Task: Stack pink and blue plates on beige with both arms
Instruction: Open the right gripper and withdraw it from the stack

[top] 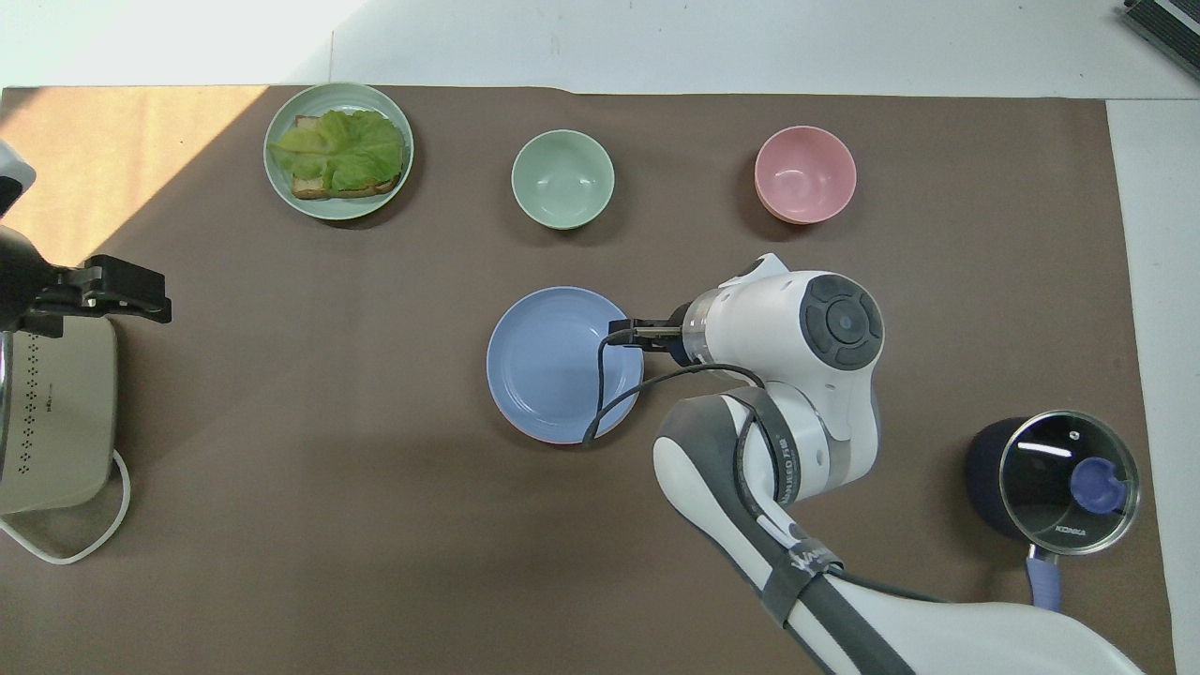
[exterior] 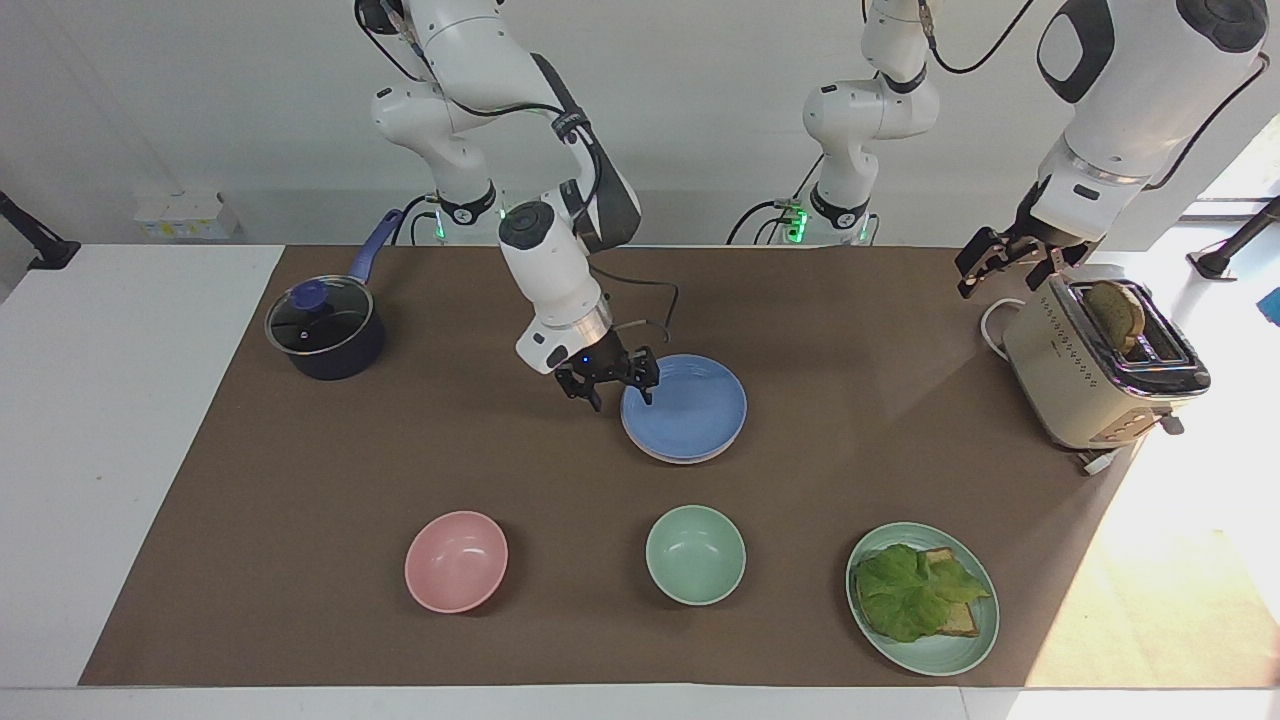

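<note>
The blue plate lay flat on top of a stack in the middle of the counter. Only a thin pale edge of the plate under it showed at its 6 o'clock in the facing view, but that plate was pink. The blue plate had nothing in it.

The right pincer hung at the plate's 9 o'clock rim in that view, its fingers spread apart and holding nothing.

The pink bowl and the green bowl sat farther from the robots, both with nothing inside. The green plate held lettuce on toast. The pot had its glass lid on. The toaster held a slice of bread.

The left pincer waited over the counter beside the toaster, fingers open and holding nothing.
</note>
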`<state>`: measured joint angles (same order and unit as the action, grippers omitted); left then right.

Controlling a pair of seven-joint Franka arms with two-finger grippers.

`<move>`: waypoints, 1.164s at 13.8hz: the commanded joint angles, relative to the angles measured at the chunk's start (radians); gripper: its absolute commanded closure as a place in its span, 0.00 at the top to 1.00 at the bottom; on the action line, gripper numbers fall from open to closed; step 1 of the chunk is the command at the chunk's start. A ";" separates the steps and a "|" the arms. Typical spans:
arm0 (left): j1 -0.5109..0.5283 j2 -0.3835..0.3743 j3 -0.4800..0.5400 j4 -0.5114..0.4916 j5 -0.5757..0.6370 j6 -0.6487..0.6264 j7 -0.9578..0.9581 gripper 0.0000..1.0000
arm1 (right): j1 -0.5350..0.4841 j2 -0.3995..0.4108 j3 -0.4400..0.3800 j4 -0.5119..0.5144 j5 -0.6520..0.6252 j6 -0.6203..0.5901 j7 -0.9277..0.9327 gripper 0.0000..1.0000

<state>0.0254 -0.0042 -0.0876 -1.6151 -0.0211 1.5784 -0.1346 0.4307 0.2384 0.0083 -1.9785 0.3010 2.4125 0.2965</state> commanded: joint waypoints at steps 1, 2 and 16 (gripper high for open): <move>0.001 -0.016 0.000 -0.014 0.020 0.000 0.003 1.00 | -0.102 -0.082 0.001 0.001 -0.152 -0.119 0.027 1.00; 0.001 -0.016 0.000 -0.014 0.020 -0.001 0.003 1.00 | -0.143 -0.109 0.002 0.001 -0.199 -0.159 0.023 1.00; 0.001 -0.016 0.000 -0.014 0.020 -0.002 0.003 1.00 | -0.425 -0.234 0.006 0.421 -0.350 -0.788 -0.122 1.00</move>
<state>0.0254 -0.0042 -0.0876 -1.6151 -0.0211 1.5784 -0.1346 0.0228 -0.0281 0.0003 -1.6270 -0.0004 1.6927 0.1991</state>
